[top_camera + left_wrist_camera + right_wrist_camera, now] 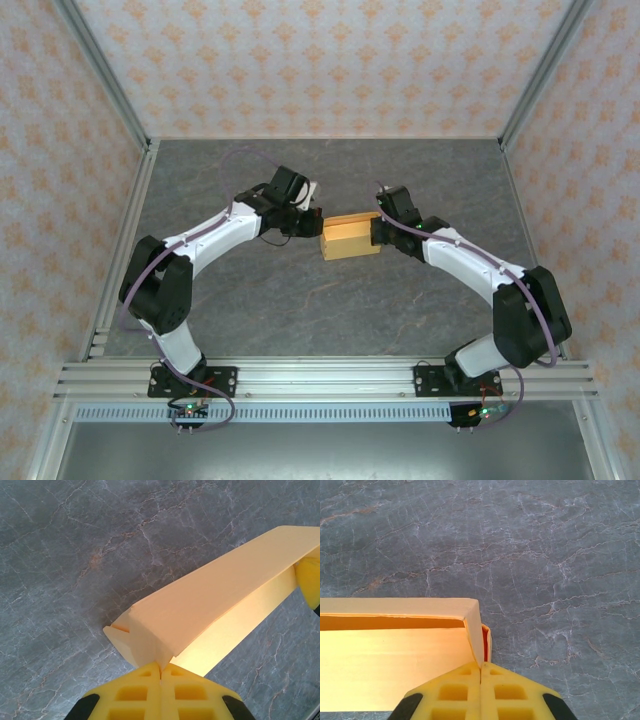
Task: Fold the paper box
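Observation:
The paper box [350,237] is a light orange-tan, partly folded box held up above the middle of the table between my two grippers. My left gripper [308,224] is at the box's left end. In the left wrist view its yellow fingers [135,690] are shut on the end wall of the paper box [210,605], which runs away to the upper right. My right gripper [378,233] is at the right end. In the right wrist view that gripper [480,666] is shut on the end wall of the paper box [395,655], whose open inside shows to the left.
The dark marbled tabletop [300,310] is fenced by aluminium rails at the left [125,240], the right [520,210] and the near edge [320,375]. Patterned walls stand behind and to both sides.

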Robot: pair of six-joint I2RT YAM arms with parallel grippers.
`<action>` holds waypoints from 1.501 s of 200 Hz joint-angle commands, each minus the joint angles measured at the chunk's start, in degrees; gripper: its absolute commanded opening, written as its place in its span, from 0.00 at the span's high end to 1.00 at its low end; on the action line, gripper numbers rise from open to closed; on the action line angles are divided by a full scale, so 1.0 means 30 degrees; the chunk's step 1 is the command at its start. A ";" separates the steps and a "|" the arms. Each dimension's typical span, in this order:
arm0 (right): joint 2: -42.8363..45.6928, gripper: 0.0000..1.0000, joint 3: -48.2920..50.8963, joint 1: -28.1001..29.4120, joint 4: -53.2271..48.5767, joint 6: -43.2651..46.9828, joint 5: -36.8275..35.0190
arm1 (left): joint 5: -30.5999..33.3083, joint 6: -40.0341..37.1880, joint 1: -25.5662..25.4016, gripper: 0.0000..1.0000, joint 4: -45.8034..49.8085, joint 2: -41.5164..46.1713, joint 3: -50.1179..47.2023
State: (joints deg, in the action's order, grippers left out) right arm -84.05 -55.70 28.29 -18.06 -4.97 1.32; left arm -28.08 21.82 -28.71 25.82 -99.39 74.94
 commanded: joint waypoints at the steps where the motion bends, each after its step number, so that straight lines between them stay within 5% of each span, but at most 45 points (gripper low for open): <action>1: -0.0568 1.00 -0.0001 -0.0007 -0.0302 -0.0269 -0.0109 | 0.0328 0.0221 0.0164 1.00 0.0607 0.0311 0.0098; 300: -0.2447 1.00 -0.0515 0.1211 -0.1565 -0.0483 -0.1655 | -0.3487 0.4796 0.0885 1.00 0.0036 -0.1036 0.1335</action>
State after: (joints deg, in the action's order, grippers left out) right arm -88.12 -57.69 30.89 -15.68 -5.61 -6.28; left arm -35.40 35.11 -26.48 28.42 -101.65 78.98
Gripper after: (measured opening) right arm 0.045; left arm 0.049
